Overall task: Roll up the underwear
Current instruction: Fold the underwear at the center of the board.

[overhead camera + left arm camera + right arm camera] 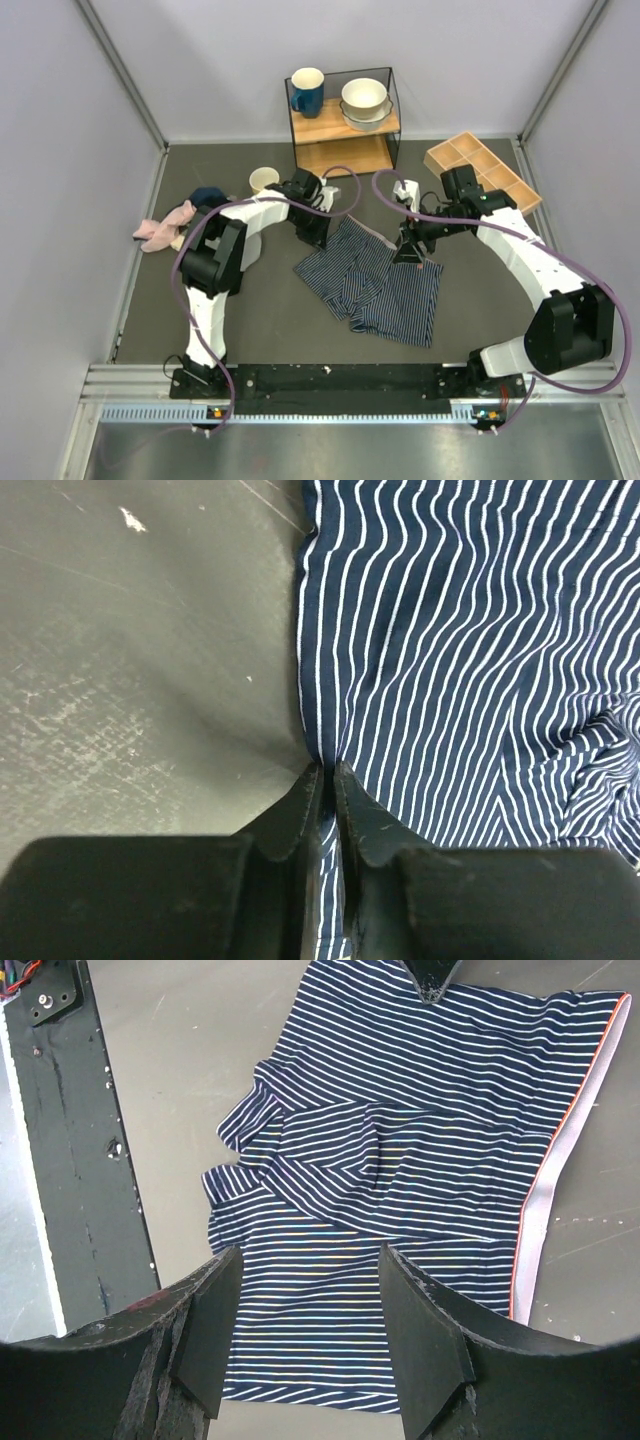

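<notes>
I pinch the underwear [372, 280] edge.
My left gripper [327, 772] is closed on it; my right gripper [310, 1265] hangs open above.

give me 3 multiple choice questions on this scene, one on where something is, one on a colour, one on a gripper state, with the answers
1. Where does the blue mug stand?
A) on the top board of the wooden shelf
B) in the wooden divider tray
C) beside the pink cloth

2. What colour are the stripes on the underwear?
A) red
B) white
C) yellow

3. How is the right gripper?
A) shut on the underwear
B) shut on nothing
C) open above the underwear

Answers:
1 A, the mug sits on the top board next to the stacked bowls.
2 B, thin white lines run across navy fabric.
3 C, its fingers stand apart with the striped cloth showing between them.
</notes>
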`<state>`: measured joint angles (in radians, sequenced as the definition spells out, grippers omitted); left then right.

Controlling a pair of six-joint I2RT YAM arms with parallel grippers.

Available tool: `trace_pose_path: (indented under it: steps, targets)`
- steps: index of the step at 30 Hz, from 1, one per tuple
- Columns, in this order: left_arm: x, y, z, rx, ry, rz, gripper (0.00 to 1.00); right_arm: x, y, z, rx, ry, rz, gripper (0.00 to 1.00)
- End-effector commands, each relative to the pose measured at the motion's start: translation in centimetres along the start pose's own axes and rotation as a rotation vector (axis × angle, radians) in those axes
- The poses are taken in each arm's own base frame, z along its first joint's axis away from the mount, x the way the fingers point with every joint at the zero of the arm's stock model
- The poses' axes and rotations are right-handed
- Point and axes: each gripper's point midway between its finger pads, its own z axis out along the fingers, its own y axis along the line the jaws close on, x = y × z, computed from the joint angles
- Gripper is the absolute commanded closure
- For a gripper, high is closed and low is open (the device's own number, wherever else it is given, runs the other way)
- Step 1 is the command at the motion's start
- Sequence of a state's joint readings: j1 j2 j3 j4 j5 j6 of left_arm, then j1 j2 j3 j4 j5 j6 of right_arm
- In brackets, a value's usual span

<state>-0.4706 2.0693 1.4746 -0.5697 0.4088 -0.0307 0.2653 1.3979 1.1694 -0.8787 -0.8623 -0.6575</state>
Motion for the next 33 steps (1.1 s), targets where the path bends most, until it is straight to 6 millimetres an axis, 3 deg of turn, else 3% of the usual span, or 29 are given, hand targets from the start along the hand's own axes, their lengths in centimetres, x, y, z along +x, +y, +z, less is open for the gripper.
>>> trace_pose_path:
  steps: [1, 6, 13, 18, 33]
  targets:
    - [0.0, 0.0, -0.7, -0.085, 0.010, 0.027, 0.91, -0.7, 0.3, -0.2, -0.009, -0.033, -0.023, 0.43]
    - [-1.0, -2.1, -2.1, -0.061, -0.032, 0.046, 1.00, -0.5, 0.2, -0.2, -0.004, -0.028, -0.022, 0.43]
    - [-0.8, -6.7, -3.6, 0.038, -0.087, 0.067, 1.00, -0.5, -0.1, -0.4, 0.011, -0.026, -0.019, 0.42]
    - [-0.7, -8.8, -4.2, 0.103, -0.127, 0.050, 1.00, -0.4, -0.5, -0.9, 0.027, -0.035, -0.004, 0.42]
    - [0.4, -12.2, -4.3, 0.232, -0.133, 0.042, 1.00, 0.2, -1.2, -0.7, 0.034, -0.019, 0.010, 0.42]
